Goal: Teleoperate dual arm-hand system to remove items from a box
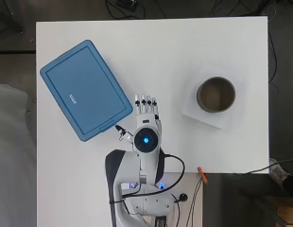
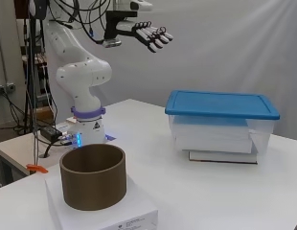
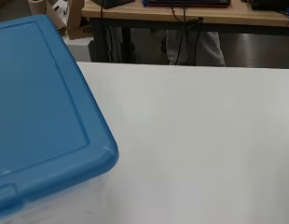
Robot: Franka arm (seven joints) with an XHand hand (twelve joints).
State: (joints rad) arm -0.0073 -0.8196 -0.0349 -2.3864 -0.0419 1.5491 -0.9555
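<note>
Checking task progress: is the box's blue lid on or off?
On. The blue lid sits flat over the clear box, covering its whole top; the hand hovers above, open.

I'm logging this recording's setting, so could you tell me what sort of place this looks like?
Probably a robotics lab: a white arm with a hand is bolted to a white table, cables trail off its base, and workbenches stand beyond the blue-lidded box.

From the hand (image 1: 147, 113), the lidded box (image 1: 85, 90) blocks ten o'clock and the brown ring (image 1: 216, 94) on its white slab (image 1: 196, 111) stands at two o'clock; bare table (image 1: 160, 52) lies open toward twelve.
</note>
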